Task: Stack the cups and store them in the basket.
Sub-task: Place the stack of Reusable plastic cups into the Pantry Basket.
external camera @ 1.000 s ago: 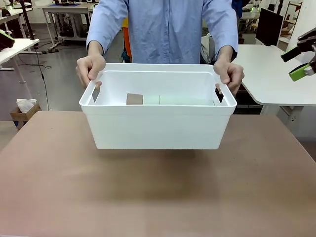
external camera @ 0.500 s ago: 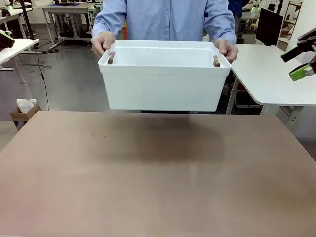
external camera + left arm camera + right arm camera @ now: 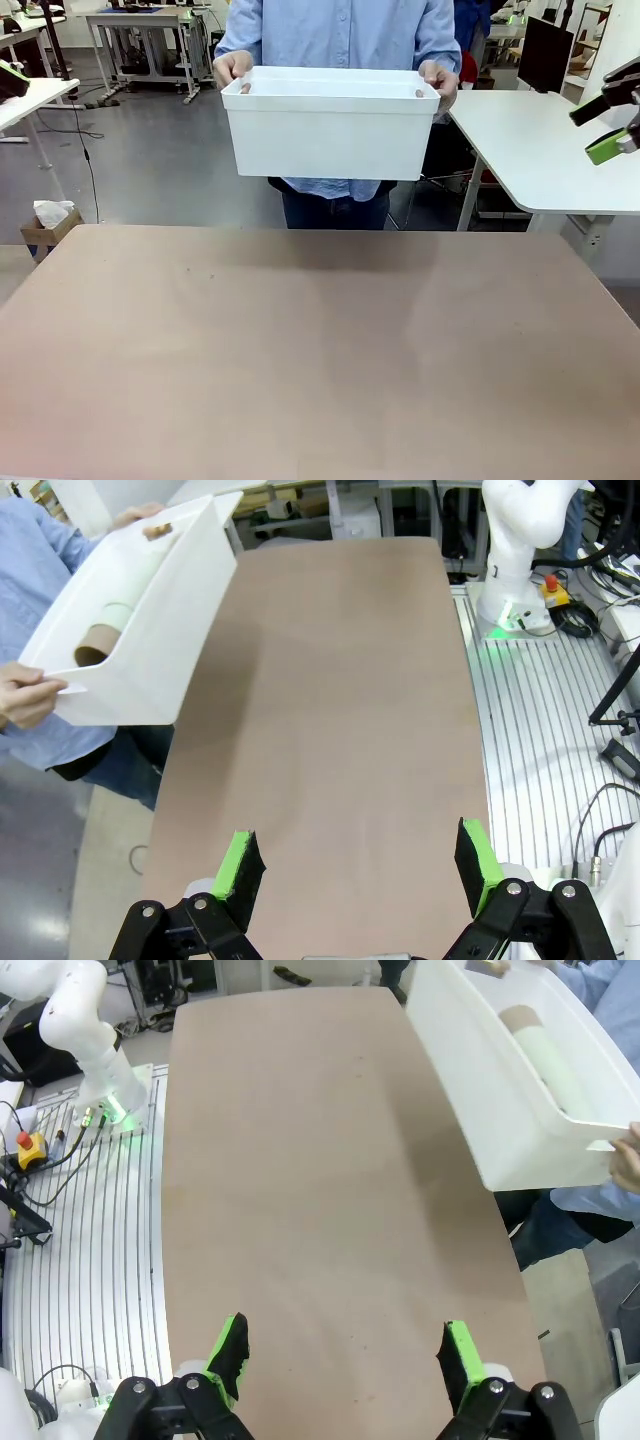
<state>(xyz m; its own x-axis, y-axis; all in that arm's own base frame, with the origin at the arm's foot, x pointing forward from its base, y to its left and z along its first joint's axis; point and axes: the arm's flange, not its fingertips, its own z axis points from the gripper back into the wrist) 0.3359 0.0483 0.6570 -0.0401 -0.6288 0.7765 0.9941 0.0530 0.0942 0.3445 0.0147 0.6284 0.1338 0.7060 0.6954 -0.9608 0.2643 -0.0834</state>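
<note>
A person holds the white basket (image 3: 330, 135) by both short sides at chest height, beyond the table's far edge. In the left wrist view the basket (image 3: 150, 650) is at the top left, and a stack of cups (image 3: 112, 628) lies on its side inside it, tan-brown at one end and pale mint along the rest. The right wrist view has the basket (image 3: 505, 1110) at the top right with the same stacked cups (image 3: 545, 1055) in it. My left gripper (image 3: 358, 865) is open over the near end of the table. My right gripper (image 3: 345, 1355) is open too and holds nothing; in the front view the right gripper (image 3: 597, 125) hangs at the far right.
The brown table (image 3: 320, 340) lies bare under both grippers. A white desk (image 3: 540, 150) stands behind it at the right. The person's hands (image 3: 233, 68) grip the basket's rim. The other arm's white base (image 3: 520, 540) stands beside the table.
The person has carried the basket up and back, away from me. Neither gripper has moved.
</note>
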